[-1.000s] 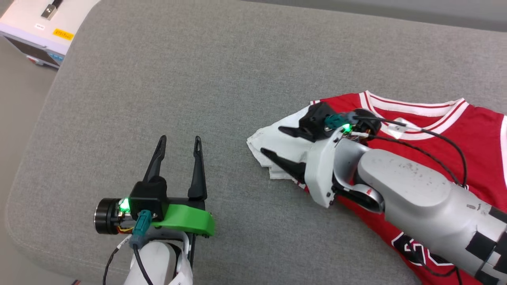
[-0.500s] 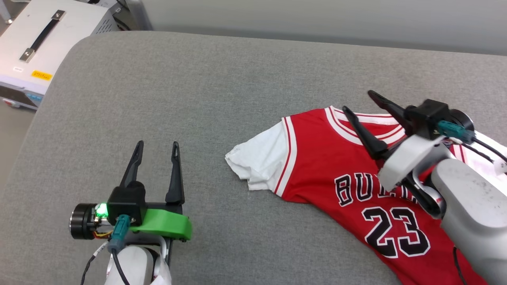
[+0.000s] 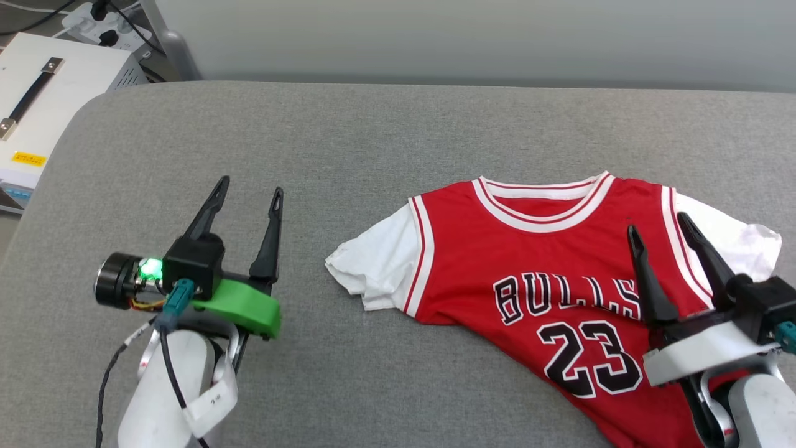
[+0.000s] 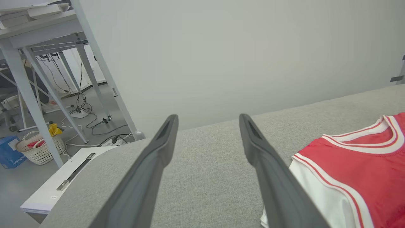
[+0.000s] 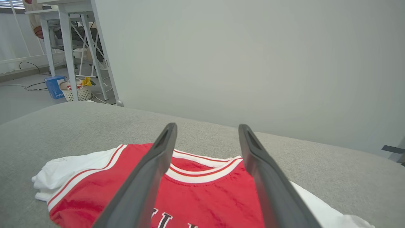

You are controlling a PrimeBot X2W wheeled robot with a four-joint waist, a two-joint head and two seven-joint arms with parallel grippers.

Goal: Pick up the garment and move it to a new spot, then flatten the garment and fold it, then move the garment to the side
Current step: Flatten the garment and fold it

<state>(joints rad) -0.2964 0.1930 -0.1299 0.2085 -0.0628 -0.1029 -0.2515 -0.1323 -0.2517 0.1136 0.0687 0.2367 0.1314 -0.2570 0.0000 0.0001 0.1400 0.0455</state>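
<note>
The jersey [image 3: 535, 261] bears "BULLS" in black, white-outlined capitals across the chest, with the number "23" in the same style just below. The right wrist view catches the tops of two of those letters. The yellow label [image 3: 28, 159] on the white box [image 3: 81, 81] is too small to read.

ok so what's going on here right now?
A two-armed robot is working on a red jersey-style garment that lies face up on a grey cushioned surface. Neither gripper holds it. The left gripper is open over bare cushion, off to the side of the rumpled white sleeve. The right gripper is open over the chest, by the lettering. The garment is spread out but not smooth, and not yet folded.
</note>
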